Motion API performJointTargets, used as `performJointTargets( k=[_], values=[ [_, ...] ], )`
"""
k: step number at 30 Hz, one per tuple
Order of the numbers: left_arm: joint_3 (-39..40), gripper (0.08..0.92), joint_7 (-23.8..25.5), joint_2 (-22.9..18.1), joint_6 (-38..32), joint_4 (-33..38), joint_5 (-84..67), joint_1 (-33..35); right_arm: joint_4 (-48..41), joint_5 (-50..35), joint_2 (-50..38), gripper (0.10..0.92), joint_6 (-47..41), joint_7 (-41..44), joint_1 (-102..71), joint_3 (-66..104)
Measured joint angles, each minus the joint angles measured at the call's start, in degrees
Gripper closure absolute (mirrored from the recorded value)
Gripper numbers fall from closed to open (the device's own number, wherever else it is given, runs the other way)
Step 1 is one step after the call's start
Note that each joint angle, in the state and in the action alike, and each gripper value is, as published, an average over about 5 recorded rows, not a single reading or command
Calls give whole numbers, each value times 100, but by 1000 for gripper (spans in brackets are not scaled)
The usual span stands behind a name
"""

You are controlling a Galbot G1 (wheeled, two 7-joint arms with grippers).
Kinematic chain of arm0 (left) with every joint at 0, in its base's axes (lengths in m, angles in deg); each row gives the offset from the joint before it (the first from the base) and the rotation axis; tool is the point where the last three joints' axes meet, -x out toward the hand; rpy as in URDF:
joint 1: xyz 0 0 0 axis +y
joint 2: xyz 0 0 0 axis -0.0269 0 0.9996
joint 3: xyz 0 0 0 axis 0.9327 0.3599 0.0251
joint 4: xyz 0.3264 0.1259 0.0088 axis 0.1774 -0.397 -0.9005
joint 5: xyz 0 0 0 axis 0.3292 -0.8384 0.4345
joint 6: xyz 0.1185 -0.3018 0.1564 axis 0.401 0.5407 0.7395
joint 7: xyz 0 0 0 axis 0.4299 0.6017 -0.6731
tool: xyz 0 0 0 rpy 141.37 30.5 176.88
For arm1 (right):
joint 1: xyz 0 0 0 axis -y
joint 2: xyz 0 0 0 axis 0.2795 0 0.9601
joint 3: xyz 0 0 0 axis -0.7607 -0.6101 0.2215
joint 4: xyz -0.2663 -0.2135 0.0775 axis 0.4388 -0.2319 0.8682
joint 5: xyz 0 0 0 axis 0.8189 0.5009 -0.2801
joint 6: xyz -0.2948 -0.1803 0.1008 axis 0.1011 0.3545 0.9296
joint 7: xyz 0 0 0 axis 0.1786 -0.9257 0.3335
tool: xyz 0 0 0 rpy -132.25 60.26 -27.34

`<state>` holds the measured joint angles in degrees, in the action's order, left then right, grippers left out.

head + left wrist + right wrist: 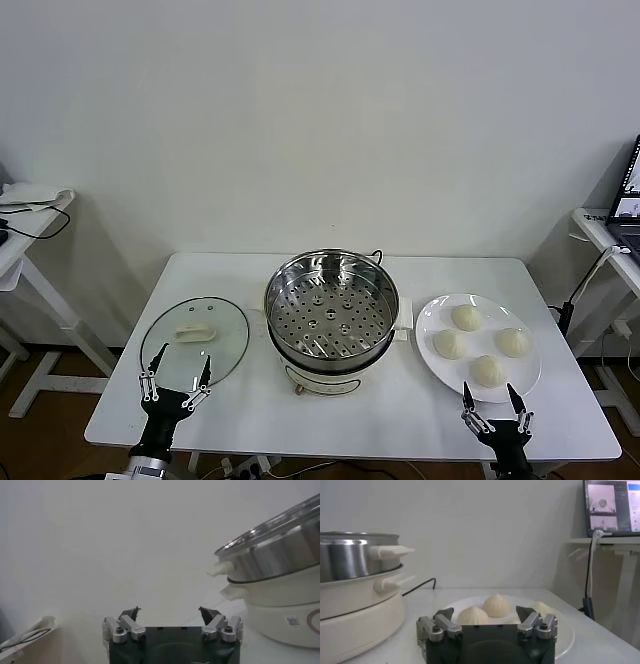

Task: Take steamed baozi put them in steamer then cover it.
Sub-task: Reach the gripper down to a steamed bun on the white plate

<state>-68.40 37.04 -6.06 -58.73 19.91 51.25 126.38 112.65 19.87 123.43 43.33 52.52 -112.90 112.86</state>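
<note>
I see both arms low at the near edge of the bench, reaching up from below my head view. My left gripper (pixel 176 385) sits on the left side, its two fingers (pixel 150 380) spread wide apart and pointing away from the body, nothing between them. My right gripper (pixel 494 408) sits on the right side in the same pose, fingers (pixel 467 399) fully spread and empty. In the wrist views each gripper (pixel 171 615) (pixel 486 615) shows its dark fingertips parted, holding nothing.

Shiny steel steamer (pixel 332 305), clear glass lid (pixel 195 340), smooth baozi (pixel 466 317).
</note>
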Motion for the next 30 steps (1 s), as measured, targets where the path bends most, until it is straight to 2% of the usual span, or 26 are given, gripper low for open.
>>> performJointTargets(
  k=[11,21,26,30],
  values=[
    [53,177,85,12,-89,207,-50,164,22,-301,-424,203,-560,-409,669,82],
    [14,177,140,-42,-84,542,-50,404,-1171,-1163,-1494,203,-1481,-642,2886,-723],
    [15,177,149,-69,-56,676,-49,486,-2113,-1356,-2019,203,-1876,-144,4143,-1493],
    [-10,177,150,-82,-32,764,-51,523,-2797,-1212,-2435,203,-2118,823,5025,-2144]
  ],
)
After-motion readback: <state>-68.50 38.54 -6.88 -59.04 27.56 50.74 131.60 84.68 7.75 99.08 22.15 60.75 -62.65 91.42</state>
